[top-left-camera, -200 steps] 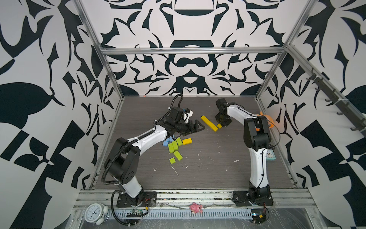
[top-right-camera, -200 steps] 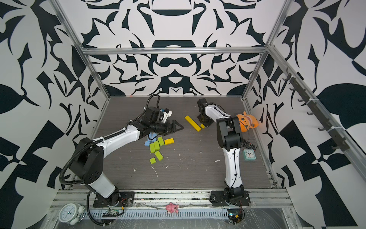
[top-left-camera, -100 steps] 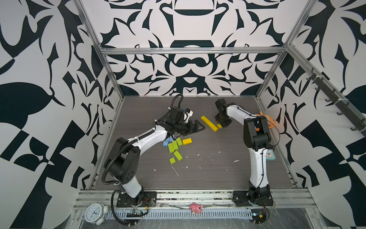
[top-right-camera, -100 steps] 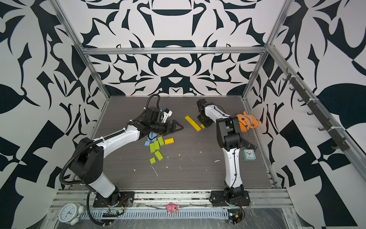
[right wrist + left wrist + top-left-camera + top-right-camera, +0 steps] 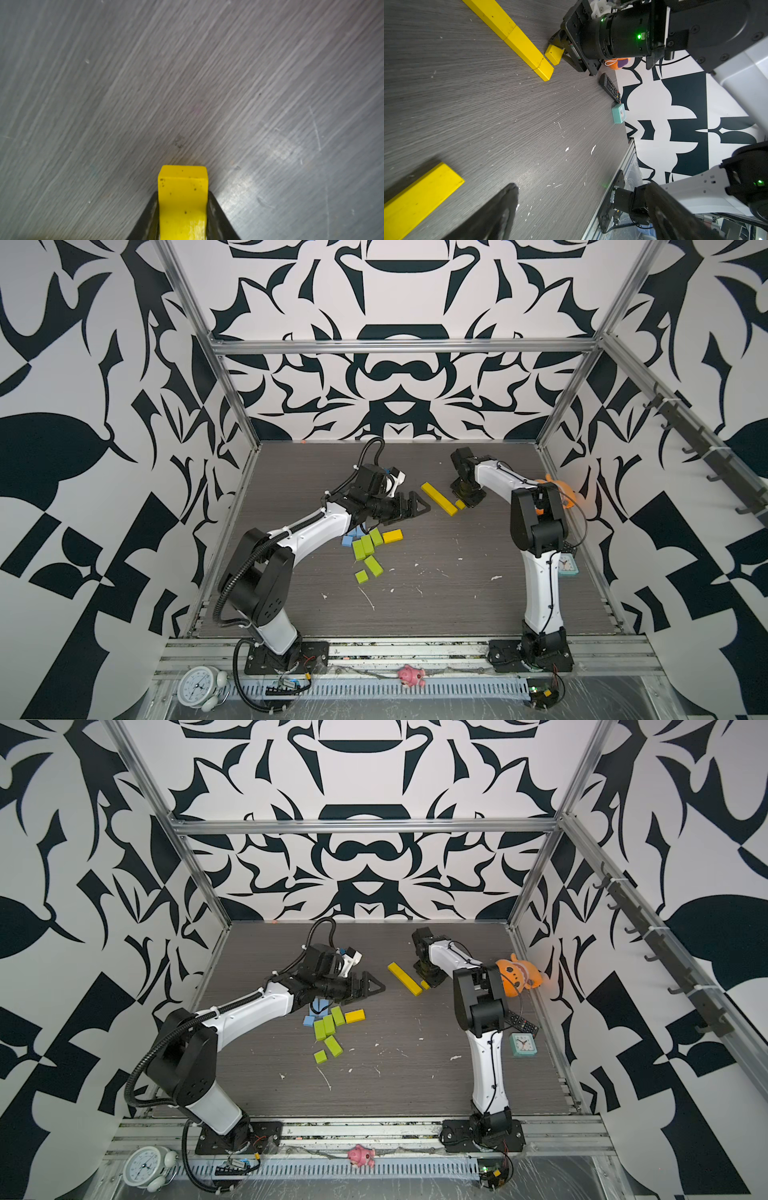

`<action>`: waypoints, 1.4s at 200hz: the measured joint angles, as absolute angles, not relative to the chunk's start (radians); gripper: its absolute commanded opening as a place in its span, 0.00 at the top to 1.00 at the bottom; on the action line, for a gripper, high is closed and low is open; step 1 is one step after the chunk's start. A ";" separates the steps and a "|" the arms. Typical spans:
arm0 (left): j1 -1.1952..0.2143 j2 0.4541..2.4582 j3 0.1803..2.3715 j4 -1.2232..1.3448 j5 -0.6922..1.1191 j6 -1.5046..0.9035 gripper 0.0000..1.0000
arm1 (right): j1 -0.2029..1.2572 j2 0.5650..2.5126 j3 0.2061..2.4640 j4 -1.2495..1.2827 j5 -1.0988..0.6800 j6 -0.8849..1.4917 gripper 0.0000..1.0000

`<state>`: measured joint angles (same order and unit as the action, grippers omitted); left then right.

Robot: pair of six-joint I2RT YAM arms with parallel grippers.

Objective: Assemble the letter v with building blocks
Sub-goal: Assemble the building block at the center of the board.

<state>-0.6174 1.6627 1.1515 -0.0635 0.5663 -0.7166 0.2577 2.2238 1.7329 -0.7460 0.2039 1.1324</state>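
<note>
Over on the left, loose building blocks lie beneath the left forearm: light blue blocks (image 5: 347, 540), lime green blocks (image 5: 365, 545) trailing toward the front, and a short yellow block (image 5: 392, 536) on the pile's right edge. The left gripper (image 5: 415, 506) hangs just above and beyond them, its jaws spread wide with nothing between them. Right of it, a slanting yellow row (image 5: 438, 498) of blocks set end to end lies on the dark table (image 5: 457, 593). At the row's nearer end the right gripper (image 5: 464, 499) is clamped on a small yellow block (image 5: 182, 187), just beside the row and low over the table. An orange plush toy (image 5: 517, 975) sits by the right wall.
</note>
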 measured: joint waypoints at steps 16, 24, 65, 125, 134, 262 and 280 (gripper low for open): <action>-0.618 1.663 1.151 -0.064 0.567 -0.717 0.01 | 0.258 2.219 1.726 -0.741 0.203 1.137 0.66; -0.618 1.663 1.151 -0.064 0.567 -0.717 0.01 | 0.259 2.217 1.724 -0.740 0.204 1.140 0.66; -0.621 1.663 1.151 -0.064 0.567 -0.717 0.01 | 0.266 2.216 1.720 -0.737 0.205 1.150 0.67; -0.623 1.663 1.151 -0.064 0.567 -0.716 0.01 | 0.271 2.215 1.719 -0.736 0.206 1.155 0.67; -0.623 1.663 1.151 -0.064 0.567 -0.716 0.01 | 0.271 2.215 1.718 -0.736 0.206 1.156 0.67; -0.625 1.663 1.151 -0.064 0.567 -0.712 0.01 | 0.282 2.207 1.706 -0.729 0.206 1.172 0.67; -0.625 1.663 1.151 -0.064 0.567 -0.712 0.01 | 0.284 2.204 1.700 -0.728 0.205 1.175 0.66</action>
